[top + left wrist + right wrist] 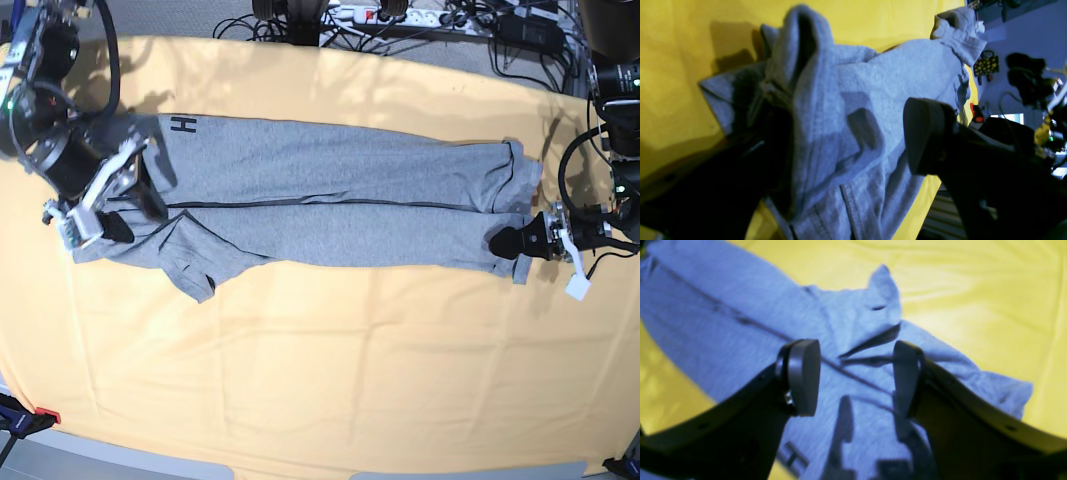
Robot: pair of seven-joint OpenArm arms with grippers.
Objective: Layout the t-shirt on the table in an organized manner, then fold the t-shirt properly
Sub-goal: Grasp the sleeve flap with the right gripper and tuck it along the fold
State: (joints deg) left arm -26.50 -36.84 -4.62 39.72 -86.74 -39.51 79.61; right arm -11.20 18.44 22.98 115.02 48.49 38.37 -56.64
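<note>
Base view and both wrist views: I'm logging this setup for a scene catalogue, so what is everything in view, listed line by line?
t-shirt: one, heather grey, stretched into a long folded band across the table, black lettering at its left end in the base view.
table: one, covered in pale yellow-orange cloth, fills most of the base view.
cables and power strip: several, black and white, along the far edge behind the table.
right gripper: one, black, fingers apart just above the shirt, at the base view's left.
left gripper: one, black, open at the shirt's end on the base view's right.
</note>
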